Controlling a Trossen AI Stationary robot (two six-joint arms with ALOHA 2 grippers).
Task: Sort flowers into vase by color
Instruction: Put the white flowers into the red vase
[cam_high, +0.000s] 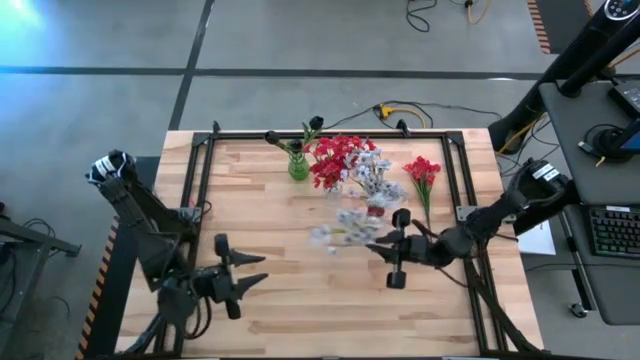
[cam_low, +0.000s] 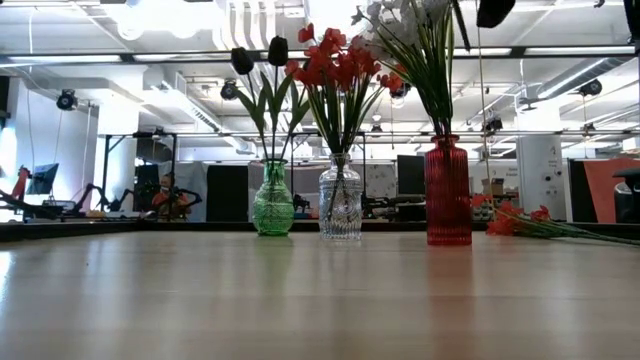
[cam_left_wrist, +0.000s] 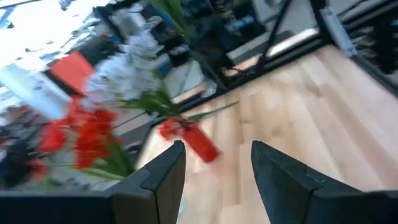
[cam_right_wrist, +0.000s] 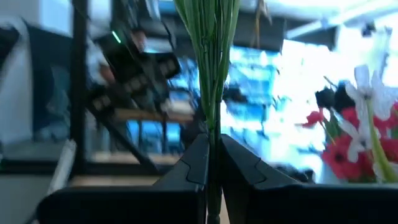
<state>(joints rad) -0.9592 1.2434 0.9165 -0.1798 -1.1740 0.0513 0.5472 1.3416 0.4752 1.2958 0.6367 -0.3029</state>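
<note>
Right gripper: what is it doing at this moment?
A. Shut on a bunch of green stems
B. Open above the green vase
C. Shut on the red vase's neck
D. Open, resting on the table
A: in the right wrist view the right gripper has its fingers pinched together on green stems that rise straight out of them; the pale flowers show at its tip from above.

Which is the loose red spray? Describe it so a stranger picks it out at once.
Start at the row of vases along the wooden table's far edge. Right of the red vase, the red spray lies flat on the wood. Every other red blossom stands upright in the clear vase.
</note>
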